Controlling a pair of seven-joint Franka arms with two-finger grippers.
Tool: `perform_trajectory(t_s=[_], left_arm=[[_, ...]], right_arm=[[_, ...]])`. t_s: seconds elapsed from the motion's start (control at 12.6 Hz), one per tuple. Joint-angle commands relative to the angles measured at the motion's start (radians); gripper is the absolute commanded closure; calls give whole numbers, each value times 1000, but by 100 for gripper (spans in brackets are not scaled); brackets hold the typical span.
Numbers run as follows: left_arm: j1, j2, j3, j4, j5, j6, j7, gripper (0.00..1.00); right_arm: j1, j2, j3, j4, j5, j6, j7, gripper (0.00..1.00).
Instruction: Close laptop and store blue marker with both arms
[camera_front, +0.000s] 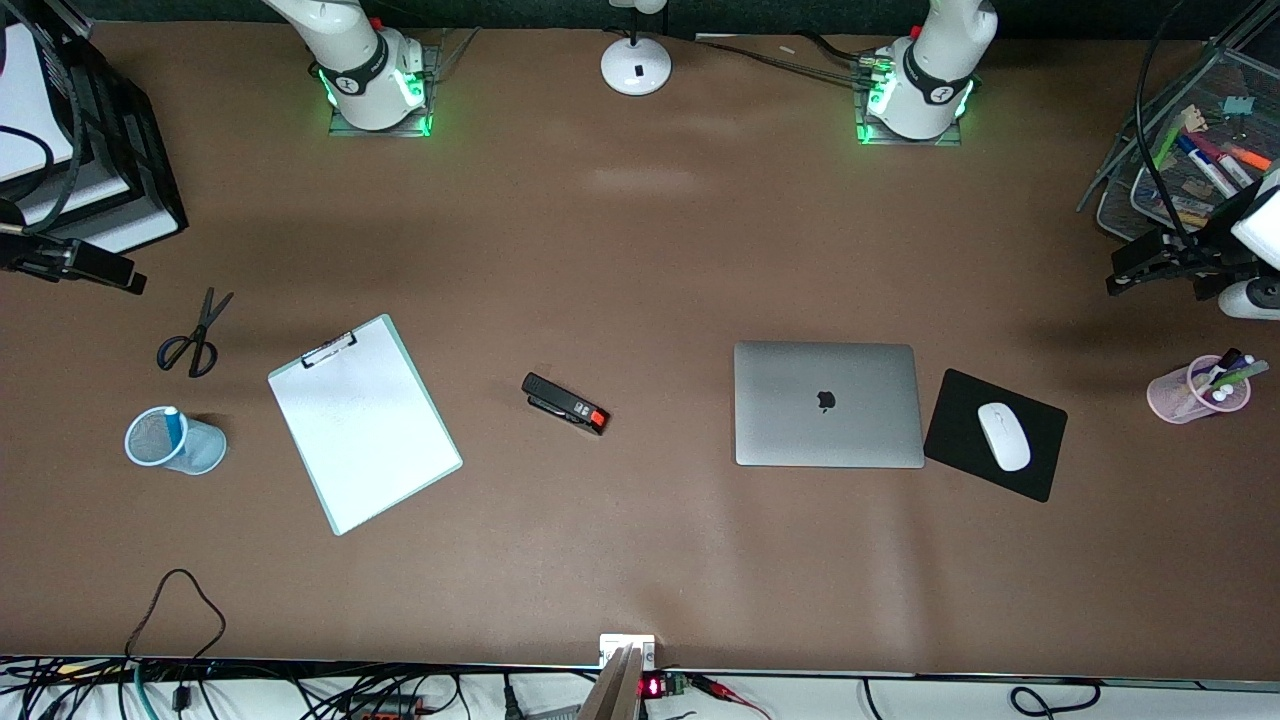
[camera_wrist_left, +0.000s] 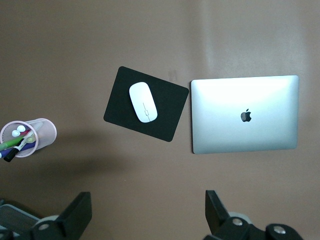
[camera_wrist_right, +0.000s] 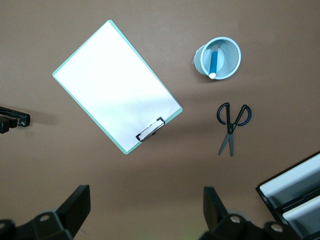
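Brown table (camera_front: 640, 250) carries the laptop (camera_front: 828, 404), lid down, just beside a black mouse pad (camera_front: 960, 420). Blue marker (camera_front: 172, 424) stands in a mesh cup (camera_front: 150, 445) near scissors (camera_front: 196, 335), a clipboard (camera_front: 362, 420) and a stapler (camera_front: 565, 404). All three views show the claws: left gripper (camera_wrist_left: 149, 215) and right gripper (camera_wrist_right: 146, 212) both hang released, grasping nothing, high over the table.

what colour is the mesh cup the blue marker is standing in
Light blue: the mesh cup holding the blue marker shows best in the right wrist view.
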Motion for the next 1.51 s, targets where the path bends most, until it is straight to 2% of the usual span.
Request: perform_trajectory(t_s=[0.0, 0.4, 1.43], left_arm=[[-3, 17, -10, 35, -8, -16, 11, 0], [-4, 15, -10, 35, -6, -2, 13, 0], [-7, 17, -11, 35, -5, 0, 13, 0]], right_arm=[[-4, -125, 4, -179, -10, 100, -47, 0], [-4, -159, 1, -190, -11, 70, -62, 0], [7, -158, 10, -186, -13, 60, -63, 0]])
